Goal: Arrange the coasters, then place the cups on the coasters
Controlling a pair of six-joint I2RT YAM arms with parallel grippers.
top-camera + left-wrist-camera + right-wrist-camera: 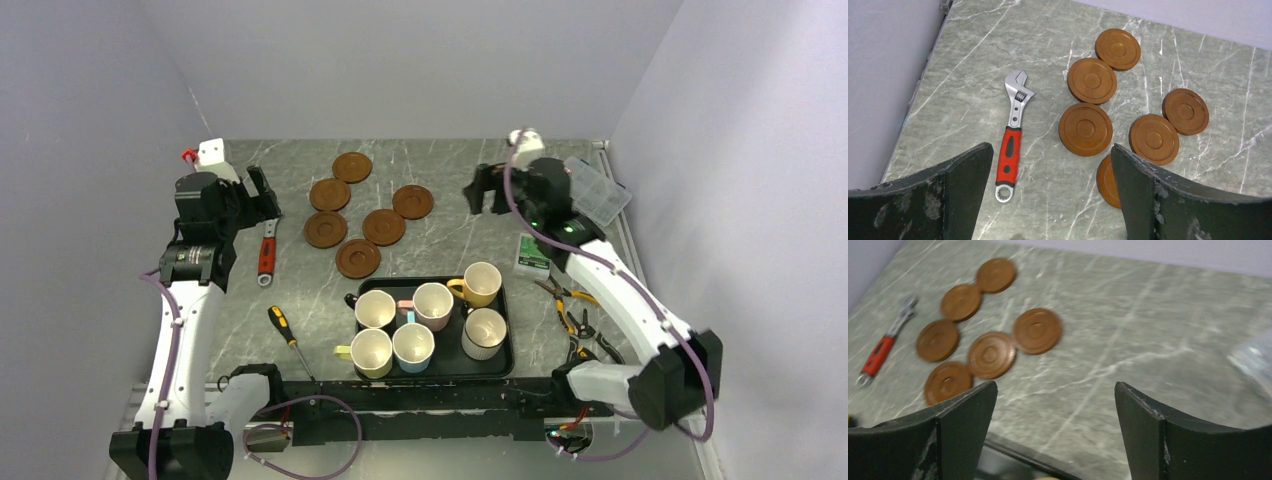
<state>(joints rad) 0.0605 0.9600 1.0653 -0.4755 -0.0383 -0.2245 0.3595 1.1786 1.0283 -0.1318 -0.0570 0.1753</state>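
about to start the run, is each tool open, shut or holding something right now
Left tool: open, holding nothing.
Right tool: open, holding nothing.

Robotics lab workcell: marble-patterned tabletop point(450, 165) boxed in by plain pale walls point(400, 60), a left robot arm point(176, 340) and right robot arm point(625, 295) bolted on. A wrench point(1013, 132), screwdriver point(283, 326) and pliers point(572, 305) lie about.

coasters point(356, 210): reddish-brown | tray point(505, 345): black | table point(450, 170): grey-green marble, white veins | wrench point(1012, 135): red handle
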